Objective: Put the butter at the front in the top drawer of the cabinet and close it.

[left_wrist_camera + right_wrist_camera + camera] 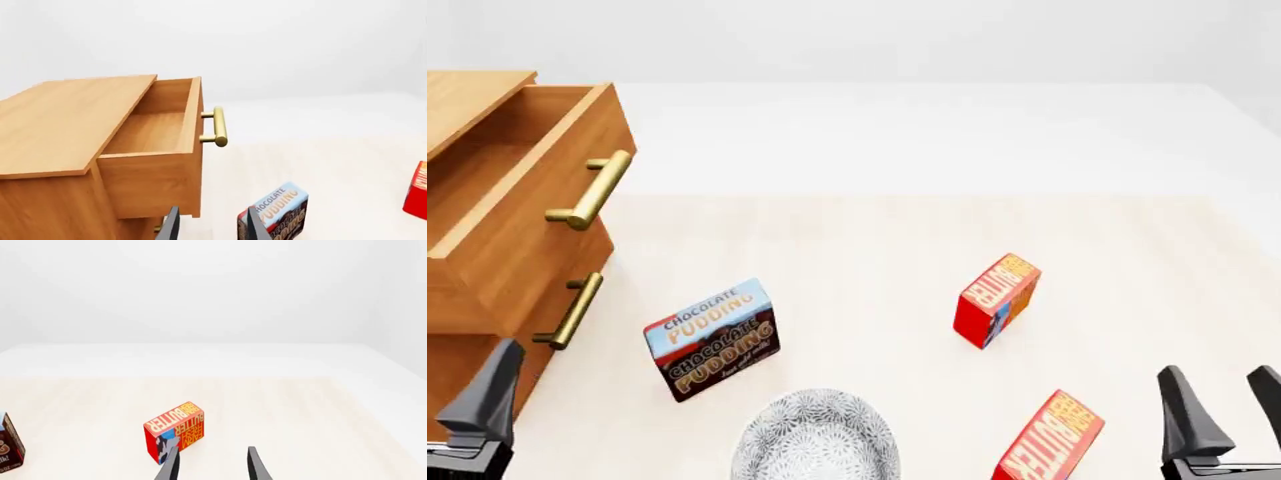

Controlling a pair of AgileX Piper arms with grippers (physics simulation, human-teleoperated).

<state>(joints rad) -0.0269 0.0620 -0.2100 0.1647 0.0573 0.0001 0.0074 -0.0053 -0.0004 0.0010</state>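
The top drawer [521, 190] stood pulled open from the cabinet [467, 370], brass handle out. The butter [1050, 440], red box, sat upright at the table's near edge.

Light-brown wood grain is shown on the cabinet [481, 300] at the far left and on its top drawer [527, 190], with brass-coloured bar handles [590, 190]. The two butter boxes, the near one [1048, 440] and the farther one [997, 299], are coloured red with orange-yellow lettered faces. A blue and brown print is carried by the chocolate pudding box [713, 340]. A grey-white speckled pattern is seen on the bowl [814, 440]. The table [868, 240] is pale cream.
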